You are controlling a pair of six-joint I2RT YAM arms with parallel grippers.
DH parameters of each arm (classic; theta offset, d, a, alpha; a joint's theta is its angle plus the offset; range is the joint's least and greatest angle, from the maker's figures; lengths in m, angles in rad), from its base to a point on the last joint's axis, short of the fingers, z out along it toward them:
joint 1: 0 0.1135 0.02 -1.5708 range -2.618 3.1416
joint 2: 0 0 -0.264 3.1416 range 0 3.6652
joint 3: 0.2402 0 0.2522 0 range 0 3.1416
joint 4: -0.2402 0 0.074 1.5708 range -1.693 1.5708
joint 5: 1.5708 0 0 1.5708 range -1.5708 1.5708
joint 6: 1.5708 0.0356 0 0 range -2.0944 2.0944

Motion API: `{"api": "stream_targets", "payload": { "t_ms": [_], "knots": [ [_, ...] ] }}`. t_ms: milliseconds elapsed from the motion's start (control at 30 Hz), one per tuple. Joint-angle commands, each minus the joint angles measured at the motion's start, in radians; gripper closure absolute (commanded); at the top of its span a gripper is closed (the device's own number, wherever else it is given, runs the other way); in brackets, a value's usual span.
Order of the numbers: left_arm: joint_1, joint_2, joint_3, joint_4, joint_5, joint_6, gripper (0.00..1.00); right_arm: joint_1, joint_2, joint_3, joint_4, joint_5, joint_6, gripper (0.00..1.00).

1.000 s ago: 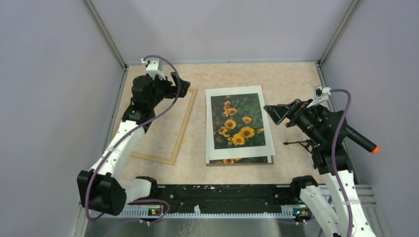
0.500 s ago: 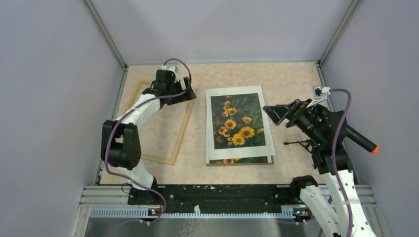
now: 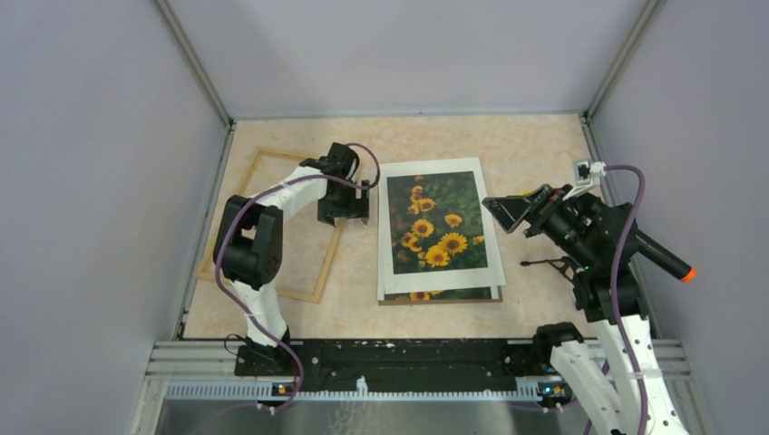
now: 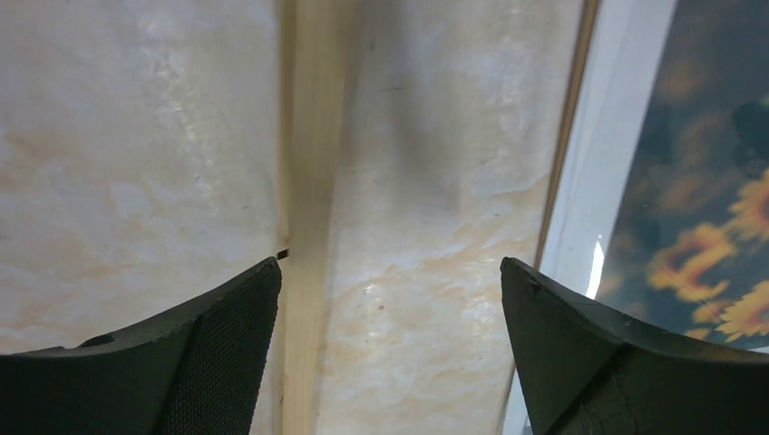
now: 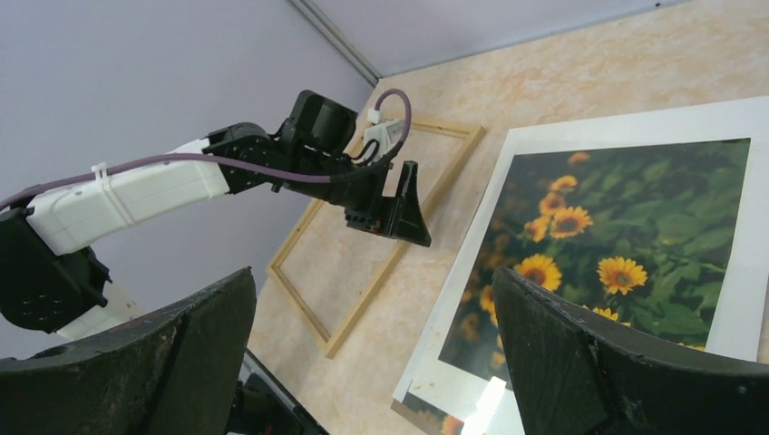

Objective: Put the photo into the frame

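Note:
The frame point(image 3: 272, 292) of light wood lies flat at the left of the table, with the table showing through it. The photo point(image 3: 433, 220), sunflowers on dark green, lies at the centre under a white mat point(image 3: 490, 245); a strip of it pokes out at the near edge. My left gripper point(image 3: 347, 207) hangs open, pointing down over the gap between the frame's right rail point(image 4: 304, 208) and the mat point(image 4: 608, 136), holding nothing. My right gripper point(image 3: 501, 211) is open in the air by the photo's right edge point(image 5: 626, 227), empty.
A brown backing board point(image 3: 399, 300) peeks out beneath the mat at the near edge. Grey walls close in on the left, right and back. A metal rail point(image 3: 408, 358) with both arm bases runs along the near edge.
My left arm has swung from the frame's far right corner toward the centre, lowering its gripper over the gap beside the mat. The right arm has not moved.

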Motion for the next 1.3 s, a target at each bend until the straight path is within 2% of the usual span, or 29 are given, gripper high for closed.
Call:
{"api": "stream_targets", "payload": {
  "t_ms": [0,133,267,400,633,833,900,1133,1267],
  "knots": [
    [0.032,-0.062,-0.022,-0.069,-0.084,0.053,0.05,-0.007,-0.037,0.027,0.006,0.017,-0.021,0.01],
    [0.052,-0.131,-0.128,0.007,-0.076,0.062,0.07,-0.007,-0.045,-0.007,0.024,0.013,-0.008,0.01],
    [0.060,-0.122,-0.136,0.021,-0.075,0.082,0.17,-0.007,-0.046,-0.035,0.050,0.001,0.015,0.01],
    [0.060,-0.088,-0.143,0.031,-0.017,0.076,0.40,-0.007,-0.047,-0.038,0.054,-0.001,0.021,0.01],
    [0.060,-0.051,-0.085,0.026,-0.026,0.087,0.41,-0.006,-0.051,-0.067,0.082,-0.005,0.038,0.01],
    [0.060,-0.001,-0.043,0.023,-0.013,0.087,0.47,-0.006,-0.050,-0.082,0.112,-0.033,0.048,0.01],
    [0.060,0.018,-0.028,0.013,-0.009,0.086,0.52,-0.006,-0.052,-0.079,0.107,-0.037,0.045,0.01],
    [0.060,0.009,-0.036,0.023,-0.012,0.083,0.55,-0.006,-0.065,-0.080,0.091,-0.031,0.035,0.01],
    [0.058,0.003,-0.043,0.028,-0.010,0.078,0.61,-0.007,-0.064,-0.081,0.090,-0.032,0.034,0.01]
  ]
}}
